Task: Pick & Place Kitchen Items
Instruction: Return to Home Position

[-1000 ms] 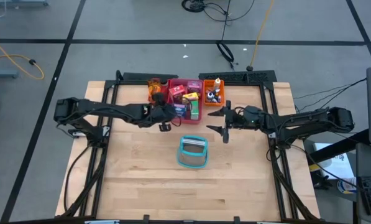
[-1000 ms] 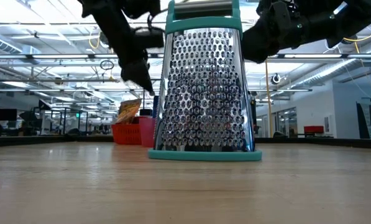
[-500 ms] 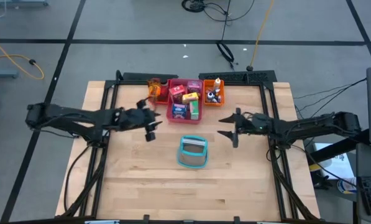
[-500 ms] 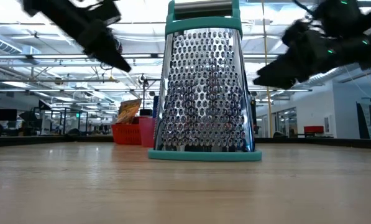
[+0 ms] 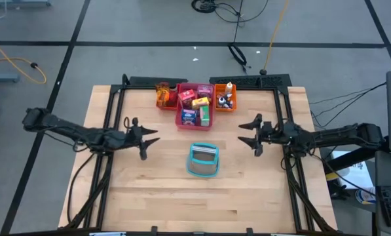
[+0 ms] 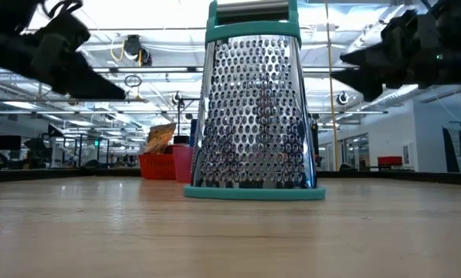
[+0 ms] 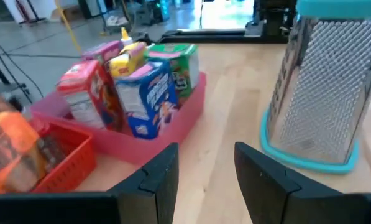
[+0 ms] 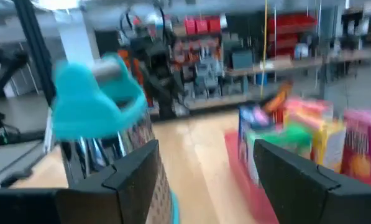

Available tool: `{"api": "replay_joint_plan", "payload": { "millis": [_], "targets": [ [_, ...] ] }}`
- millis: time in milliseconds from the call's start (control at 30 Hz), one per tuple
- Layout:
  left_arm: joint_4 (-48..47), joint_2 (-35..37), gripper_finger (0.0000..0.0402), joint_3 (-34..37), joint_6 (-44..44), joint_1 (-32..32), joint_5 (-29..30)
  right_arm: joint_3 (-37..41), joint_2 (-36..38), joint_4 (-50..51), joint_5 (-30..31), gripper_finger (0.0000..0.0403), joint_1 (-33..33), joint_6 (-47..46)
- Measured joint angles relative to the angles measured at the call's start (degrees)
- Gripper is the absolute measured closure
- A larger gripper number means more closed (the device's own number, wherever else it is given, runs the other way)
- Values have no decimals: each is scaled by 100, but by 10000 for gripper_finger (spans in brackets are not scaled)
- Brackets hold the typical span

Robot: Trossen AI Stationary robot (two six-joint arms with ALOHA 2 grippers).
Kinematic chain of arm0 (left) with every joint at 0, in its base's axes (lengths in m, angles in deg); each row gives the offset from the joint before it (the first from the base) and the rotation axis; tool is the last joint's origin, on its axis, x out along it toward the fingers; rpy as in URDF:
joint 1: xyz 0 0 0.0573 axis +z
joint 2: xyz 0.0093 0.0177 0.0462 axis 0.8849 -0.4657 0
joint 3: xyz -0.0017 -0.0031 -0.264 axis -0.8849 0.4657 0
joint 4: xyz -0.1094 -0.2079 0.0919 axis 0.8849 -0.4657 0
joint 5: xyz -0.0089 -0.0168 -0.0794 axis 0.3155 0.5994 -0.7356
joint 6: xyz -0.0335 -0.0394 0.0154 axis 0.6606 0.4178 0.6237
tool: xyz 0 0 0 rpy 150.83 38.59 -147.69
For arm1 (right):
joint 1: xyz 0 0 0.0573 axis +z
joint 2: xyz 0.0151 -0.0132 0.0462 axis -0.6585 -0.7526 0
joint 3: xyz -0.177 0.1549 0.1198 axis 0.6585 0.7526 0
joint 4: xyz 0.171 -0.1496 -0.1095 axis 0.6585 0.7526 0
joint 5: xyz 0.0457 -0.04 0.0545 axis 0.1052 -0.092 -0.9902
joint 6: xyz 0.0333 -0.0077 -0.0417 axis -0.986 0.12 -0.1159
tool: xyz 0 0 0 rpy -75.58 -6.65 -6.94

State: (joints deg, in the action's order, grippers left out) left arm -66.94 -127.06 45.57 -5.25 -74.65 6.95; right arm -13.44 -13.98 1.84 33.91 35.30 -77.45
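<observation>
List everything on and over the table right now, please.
Pink plastic tray: one, pink, far centre.
Toy cartons: at least four, red, blue, green, yellow-pink, in the pink tray.
Red plastic tray: one, red, left of pink tray, holding orange packet.
Orange plastic tray: one, orange, right of pink tray, small items inside.
Teal-framed metal box grater: one, silver, upright, centre of wooden table.
Left pincer: one, dark, open, empty, left of grater.
Right pincer: one, dark, open, empty, right of grater.
</observation>
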Motion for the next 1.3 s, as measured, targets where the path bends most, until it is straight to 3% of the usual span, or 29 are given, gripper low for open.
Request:
{"api": "replay_joint_plan", "payload": {
  "millis": [267, 433, 700, 867, 1100, 1300],
  "targets": [
    [260, 862, 245, 799, -186, -85, -742, 9, 45, 524, -304, 149, 0, -246],
    [-10, 1197, 245, 946, 298, -88, -738, 10, 43, 536, -300, 149, 0, 107],
    [-394, 1239, 245, 944, 83, -85, -692, 15, 46, 522, -300, 149, 0, 150],
    [-164, 1236, 245, 944, 501, -81, -660, 15, 86, 605, -297, 149, 26, 148],
    [332, 1238, 245, 940, 514, -81, -637, 15, 1711, 1585, -275, 149, -44, 152],
    [300, 1236, 245, 940, 505, -81, -637, 15, 3015, 1719, -300, 149, -57, 152]
  ]
}}
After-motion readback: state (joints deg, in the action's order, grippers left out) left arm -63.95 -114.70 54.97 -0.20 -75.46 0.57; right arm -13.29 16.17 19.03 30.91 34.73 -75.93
